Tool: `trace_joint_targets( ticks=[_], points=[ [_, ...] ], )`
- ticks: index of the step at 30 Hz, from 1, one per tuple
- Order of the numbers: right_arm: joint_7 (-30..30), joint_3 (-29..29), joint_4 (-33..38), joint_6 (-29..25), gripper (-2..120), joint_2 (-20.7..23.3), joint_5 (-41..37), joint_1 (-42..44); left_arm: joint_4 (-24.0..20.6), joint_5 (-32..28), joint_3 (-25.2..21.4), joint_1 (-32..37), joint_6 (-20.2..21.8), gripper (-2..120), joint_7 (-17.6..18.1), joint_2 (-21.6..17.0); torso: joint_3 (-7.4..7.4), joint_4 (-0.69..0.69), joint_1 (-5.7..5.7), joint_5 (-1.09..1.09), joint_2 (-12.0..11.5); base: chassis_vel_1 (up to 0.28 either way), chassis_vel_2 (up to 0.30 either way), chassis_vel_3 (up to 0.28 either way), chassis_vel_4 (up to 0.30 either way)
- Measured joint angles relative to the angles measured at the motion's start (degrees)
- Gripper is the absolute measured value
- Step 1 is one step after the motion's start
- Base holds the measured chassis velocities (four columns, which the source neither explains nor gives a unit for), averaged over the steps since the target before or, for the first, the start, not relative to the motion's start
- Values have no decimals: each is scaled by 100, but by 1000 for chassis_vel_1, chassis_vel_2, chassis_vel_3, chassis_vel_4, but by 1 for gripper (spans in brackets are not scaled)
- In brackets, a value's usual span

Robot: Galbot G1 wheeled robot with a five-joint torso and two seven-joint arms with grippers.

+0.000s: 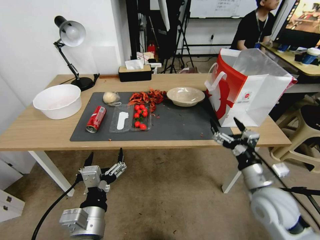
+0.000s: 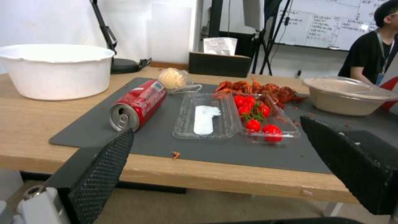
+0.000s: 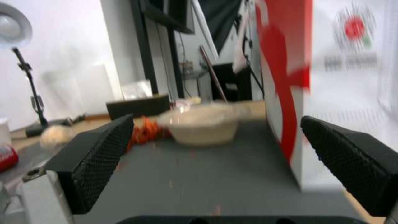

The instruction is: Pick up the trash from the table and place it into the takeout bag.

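Judging from the red soda can (image 1: 96, 119), beige bowl (image 1: 185, 96) and wrapped lump (image 1: 111, 97) on the mat, well apart from the takeout bag (image 1: 248, 90), we have barely begun; our left gripper (image 1: 104, 160) and right gripper (image 1: 226, 127) hover spread and empty.

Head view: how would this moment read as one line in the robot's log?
left gripper: open, below table edge | right gripper: open, at mat corner by takeout bag | soda can, bowl: on mat

No text is legible; the takeout bag (image 1: 253, 96) carries a large red design and a small red logo.
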State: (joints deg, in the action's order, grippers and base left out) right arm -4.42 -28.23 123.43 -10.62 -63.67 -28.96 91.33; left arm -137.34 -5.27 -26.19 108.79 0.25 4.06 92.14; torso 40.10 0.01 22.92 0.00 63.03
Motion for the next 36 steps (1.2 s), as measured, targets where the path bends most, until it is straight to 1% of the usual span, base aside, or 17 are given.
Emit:
trace_joint_targets(
  ticks=[4, 6, 10, 22, 36],
  points=[
    [18, 38, -52, -170, 100, -138, 107, 274, 5, -9, -10, -1, 1, 100, 3, 0, 0, -1, 0, 0, 0, 0, 0, 0, 0],
    [114, 55, -169, -402, 100, -240, 201, 629, 17, -16, -12, 1, 4, 100, 4, 0, 0, -1, 0, 0, 0, 0, 0, 0, 0],
    [149, 56, -274, -517, 100, -278, 249, 751, 37, -18, -13, 2, 3, 100, 7, 0, 0, 0, 0, 0, 0, 0, 0, 0, 0],
    [139, 237, -471, -535, 100, -451, 492, 612, 116, -14, -21, -6, -24, 100, 9, 0, 1, 0, 0, 1, -1, 0, 0, 0, 0],
    [123, 336, -540, -450, 100, -422, 679, 463, 200, -30, -45, -75, -37, 100, 9, 0, 0, -1, 0, 0, -1, 0, 0, 0, 0]
  ],
)
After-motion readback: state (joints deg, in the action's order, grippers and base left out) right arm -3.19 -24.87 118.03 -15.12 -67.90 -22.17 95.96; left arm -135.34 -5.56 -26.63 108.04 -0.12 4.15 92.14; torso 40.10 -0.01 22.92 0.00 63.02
